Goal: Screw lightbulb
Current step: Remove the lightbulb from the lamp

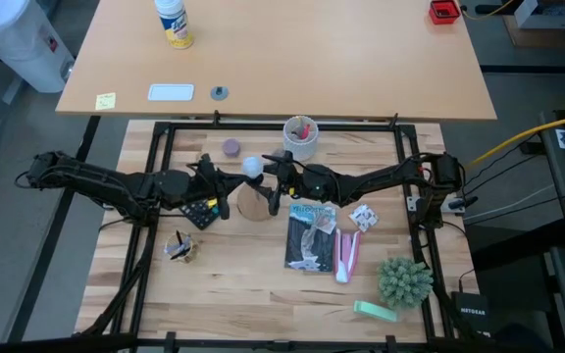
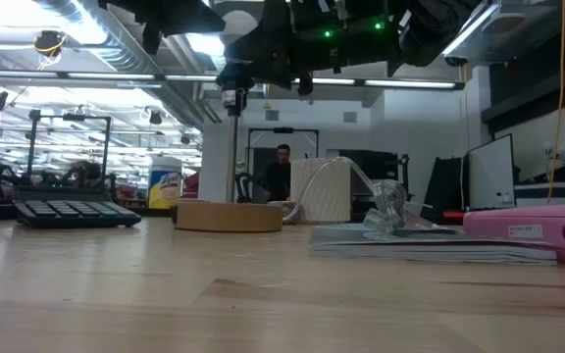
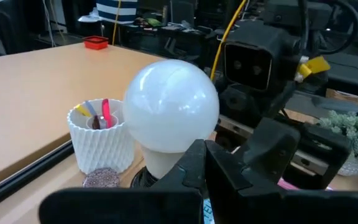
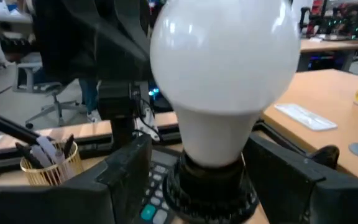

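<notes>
So the lightbulb is sitting upright on top of the black socket, which stands on the round wooden stand near the middle of the tabletop. From the wrist cameras the bulb's neck goes right down into the socket collar; how far it's threaded in, I can't tell.

The right gripper comes in from the right side and sits right at the bulb. Its jaws are spread wide, one finger on each side of the bulb's neck, and neither one clearly touches the glass, so nothing is grasped.

The left gripper reaches in from the left and sits up beside the bulb, jaws clenched together on nothing. In its own view the closed tips sit low in front of the bulb.

Other stuff around: a white ribbed cup with red bits in it just behind the bulb, a small purple disc beside that, a black calculator under the left arm, a dark packet and a pink tool toward the right, plus a little green plant near the front right corner. In the low view a person shows far back in the room.
</notes>
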`<state>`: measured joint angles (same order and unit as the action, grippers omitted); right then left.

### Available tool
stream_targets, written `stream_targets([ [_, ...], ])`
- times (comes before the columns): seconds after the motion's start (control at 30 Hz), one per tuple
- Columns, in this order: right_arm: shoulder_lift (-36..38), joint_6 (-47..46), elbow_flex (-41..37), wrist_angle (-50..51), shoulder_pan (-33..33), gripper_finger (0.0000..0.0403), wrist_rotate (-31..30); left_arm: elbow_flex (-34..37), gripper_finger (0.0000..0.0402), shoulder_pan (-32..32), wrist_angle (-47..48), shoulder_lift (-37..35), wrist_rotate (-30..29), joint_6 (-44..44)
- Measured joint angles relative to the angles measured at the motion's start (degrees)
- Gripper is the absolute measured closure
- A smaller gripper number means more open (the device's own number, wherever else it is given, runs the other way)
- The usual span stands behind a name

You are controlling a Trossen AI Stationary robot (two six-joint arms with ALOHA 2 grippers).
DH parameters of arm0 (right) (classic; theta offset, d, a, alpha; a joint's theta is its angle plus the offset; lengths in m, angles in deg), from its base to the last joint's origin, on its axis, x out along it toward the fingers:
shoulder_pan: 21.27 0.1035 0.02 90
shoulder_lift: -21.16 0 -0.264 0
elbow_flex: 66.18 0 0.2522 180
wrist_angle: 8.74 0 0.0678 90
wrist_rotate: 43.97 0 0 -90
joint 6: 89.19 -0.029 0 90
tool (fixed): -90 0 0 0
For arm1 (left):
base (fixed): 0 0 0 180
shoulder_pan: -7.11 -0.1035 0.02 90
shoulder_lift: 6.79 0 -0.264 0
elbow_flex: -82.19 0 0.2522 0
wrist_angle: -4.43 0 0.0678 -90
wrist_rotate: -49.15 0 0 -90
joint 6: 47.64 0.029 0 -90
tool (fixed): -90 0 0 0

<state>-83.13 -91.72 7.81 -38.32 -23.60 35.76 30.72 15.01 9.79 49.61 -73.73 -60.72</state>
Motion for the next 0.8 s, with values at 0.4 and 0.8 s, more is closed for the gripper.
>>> stream_targets([
  [0.4, 7.01, 1.26, 0.00, 10.59, 0.02, 0.0148, 0.73, 0.02, 0.0400, 2.38, -5.71, -2.03, -0.36, 7.21],
  [0.8, 8.41, 1.54, 0.00, 10.49, 0.04, 0.0148, 0.16, 0.02, 0.0400, -0.80, -8.64, -2.62, -7.72, 11.79],
])
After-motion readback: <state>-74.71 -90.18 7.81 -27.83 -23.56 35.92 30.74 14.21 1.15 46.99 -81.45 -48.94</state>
